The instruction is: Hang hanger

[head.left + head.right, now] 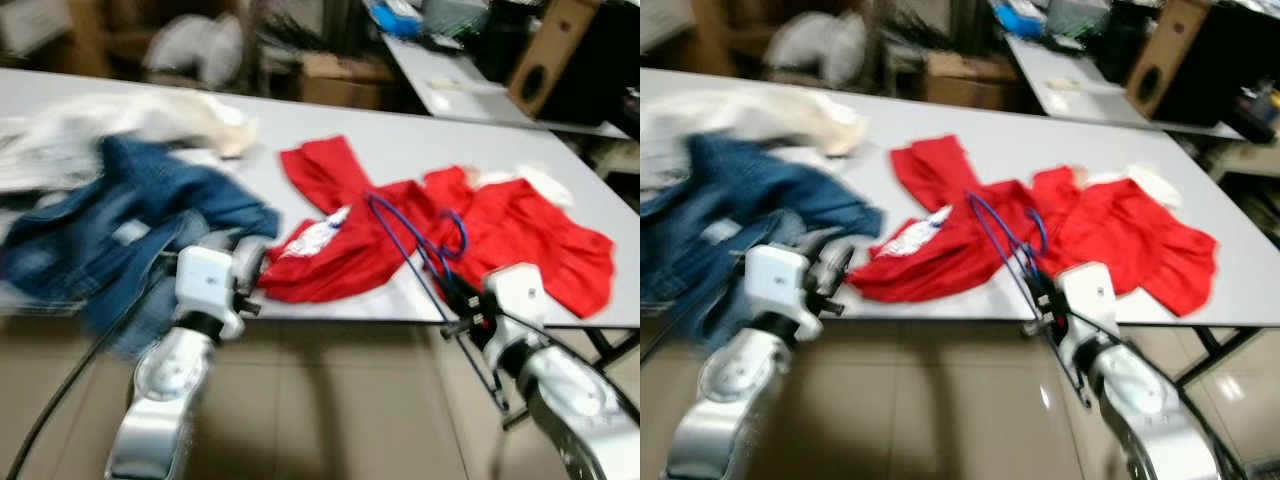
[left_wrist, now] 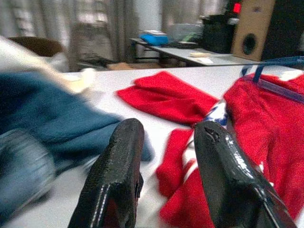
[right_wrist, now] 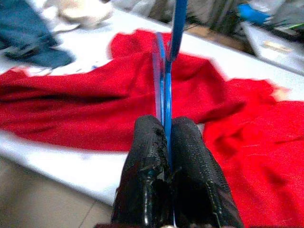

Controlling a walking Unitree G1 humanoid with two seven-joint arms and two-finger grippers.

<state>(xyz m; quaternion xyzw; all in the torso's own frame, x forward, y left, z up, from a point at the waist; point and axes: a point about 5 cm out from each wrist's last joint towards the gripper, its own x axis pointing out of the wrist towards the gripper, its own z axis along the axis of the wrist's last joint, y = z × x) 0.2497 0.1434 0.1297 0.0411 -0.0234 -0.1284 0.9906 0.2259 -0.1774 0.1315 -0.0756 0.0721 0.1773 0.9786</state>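
Both eye views were blurred, so the print on the white label (image 1: pixel 322 228) of the red garment (image 1: pixel 520 240) could not be read. The denim jacket (image 1: pixel 120 225) was cut off by the left edge, and its lower part was a smear. Behind the worktop (image 1: pixel 420 140), the pale round shape (image 1: pixel 195 45) was too soft to name. The right claw (image 3: pixel 167 137) hid the lower part of the blue hanger (image 3: pixel 167 71). The hanger's hook (image 1: pixel 455 232) was small and unclear.

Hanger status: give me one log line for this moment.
right gripper: shut on blue hanger | hanger over red garment | left gripper: open, near denim jacket
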